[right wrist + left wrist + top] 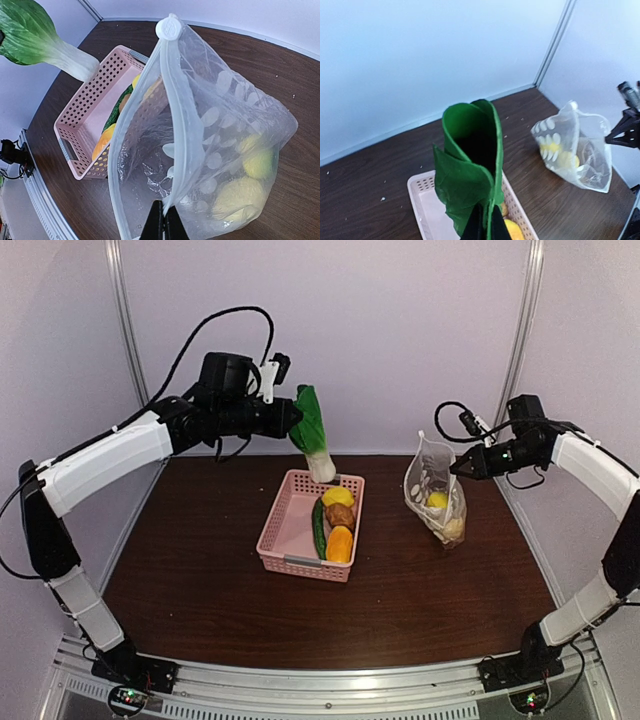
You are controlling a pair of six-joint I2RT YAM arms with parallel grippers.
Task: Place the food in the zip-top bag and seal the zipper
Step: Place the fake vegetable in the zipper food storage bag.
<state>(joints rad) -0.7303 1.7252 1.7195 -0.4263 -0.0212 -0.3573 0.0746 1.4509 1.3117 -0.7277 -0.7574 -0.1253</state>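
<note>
The left fingers [474, 230] are closed on the green leaves of the leafy vegetable [311, 430]. It hangs white stem down at the 12 o'clock rim of the pink basket [290, 530]; I cannot tell whether it touches the rim. The right fingers [154, 227] pinch the zipper [172, 100] of the bag [435, 495], holding it upright with its mouth gaping and its bottom on the table [200, 570], at 3 o'clock from the basket and apart from it. Two lemons [240, 197] lie low in the bag. In the basket, a third lemon [338, 496] sits at 12 o'clock, a brown piece [341, 514] just below it, an orange piece [340, 544] at 6 o'clock, and a cucumber [319, 530] along their 9 o'clock side.
</note>
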